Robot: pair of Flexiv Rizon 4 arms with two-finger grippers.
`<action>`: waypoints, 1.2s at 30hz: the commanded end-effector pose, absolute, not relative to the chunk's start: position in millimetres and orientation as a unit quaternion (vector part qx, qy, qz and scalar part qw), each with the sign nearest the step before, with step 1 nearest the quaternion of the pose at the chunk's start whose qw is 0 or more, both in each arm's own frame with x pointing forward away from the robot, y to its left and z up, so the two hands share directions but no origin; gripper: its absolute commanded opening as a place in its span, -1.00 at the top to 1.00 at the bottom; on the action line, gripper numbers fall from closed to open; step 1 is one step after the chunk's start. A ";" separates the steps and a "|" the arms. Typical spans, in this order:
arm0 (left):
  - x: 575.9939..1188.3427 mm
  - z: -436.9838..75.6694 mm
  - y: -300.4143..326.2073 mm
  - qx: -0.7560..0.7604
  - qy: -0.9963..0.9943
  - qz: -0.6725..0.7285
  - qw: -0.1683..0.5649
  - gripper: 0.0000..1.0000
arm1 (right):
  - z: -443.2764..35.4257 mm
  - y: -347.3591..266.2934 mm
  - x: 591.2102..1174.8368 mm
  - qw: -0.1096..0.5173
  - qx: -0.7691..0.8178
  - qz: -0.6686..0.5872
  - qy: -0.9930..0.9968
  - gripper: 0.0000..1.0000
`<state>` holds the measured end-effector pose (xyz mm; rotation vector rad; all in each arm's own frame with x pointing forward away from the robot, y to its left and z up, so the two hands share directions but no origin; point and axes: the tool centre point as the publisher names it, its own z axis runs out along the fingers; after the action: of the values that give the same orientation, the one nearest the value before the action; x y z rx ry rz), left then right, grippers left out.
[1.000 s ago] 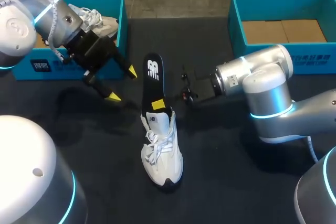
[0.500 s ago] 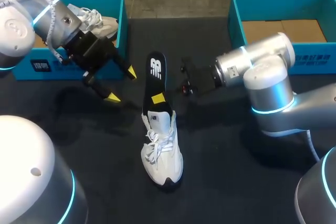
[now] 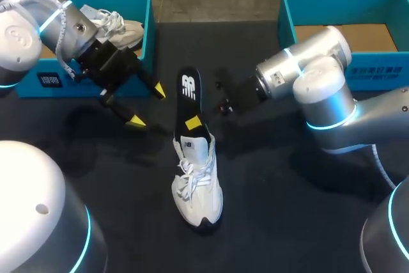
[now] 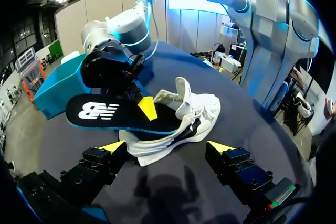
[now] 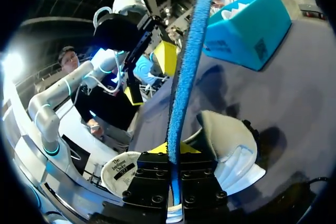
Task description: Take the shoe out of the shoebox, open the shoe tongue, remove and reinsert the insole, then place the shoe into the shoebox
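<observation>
A white shoe (image 3: 197, 183) lies on the black table with its toe toward me. A black insole (image 3: 187, 94) sticks out of its heel opening, pointing away. My right gripper (image 3: 195, 121) is shut on the insole just above the shoe's collar. In the right wrist view the insole (image 5: 186, 72) runs edge-on between the right gripper's (image 5: 173, 150) yellow tips, with the shoe (image 5: 231, 150) beside them. My left gripper (image 3: 147, 105) stands open left of the insole. Its wrist view shows the insole (image 4: 105, 111) and shoe (image 4: 184, 119) ahead of the left gripper (image 4: 167, 148).
A teal shoebox (image 3: 148, 30) at the far left holds another white shoe (image 3: 118, 23). A second teal shoebox (image 3: 287, 27) at the far right shows only its cardboard floor. Both arms' bases fill the near corners.
My right arm's wrist has swung a little toward the far side while keeping hold of the insole. The insole, the shoe and the left gripper have barely moved.
</observation>
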<state>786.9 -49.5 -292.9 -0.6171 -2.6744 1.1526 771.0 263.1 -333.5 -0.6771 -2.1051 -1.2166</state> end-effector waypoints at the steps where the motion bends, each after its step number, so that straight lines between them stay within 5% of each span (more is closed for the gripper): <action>1: 786.7 -293.7 -47.5 -0.207 -0.895 0.387 0.082 -1.00 | -339.6 264.0 765.7 0.308 -0.258 -0.450 -0.798 1.00; 18: 787.7 -293.4 -47.4 -0.221 -0.898 0.373 0.077 -1.00 | -349.7 264.1 752.4 0.330 -0.271 -0.428 -0.797 1.00; 22: 789.4 -293.3 -47.0 -0.222 -0.899 0.371 0.074 -1.00 | -341.8 261.8 758.4 0.318 -0.266 -0.428 -0.803 0.63; 29: 792.5 -292.7 -48.7 -0.219 -0.897 0.376 0.073 -1.00 | -325.6 263.3 771.6 0.305 -0.252 -0.423 -0.815 0.55; 36: 791.4 -294.5 -49.4 -0.218 -0.896 0.380 0.077 -1.00 | -328.2 268.4 780.2 0.312 -0.244 -0.412 -0.820 0.78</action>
<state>789.7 -49.0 -293.0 -0.6498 -2.6874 1.1396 773.5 263.5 -325.0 -0.6528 -2.1622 -1.1190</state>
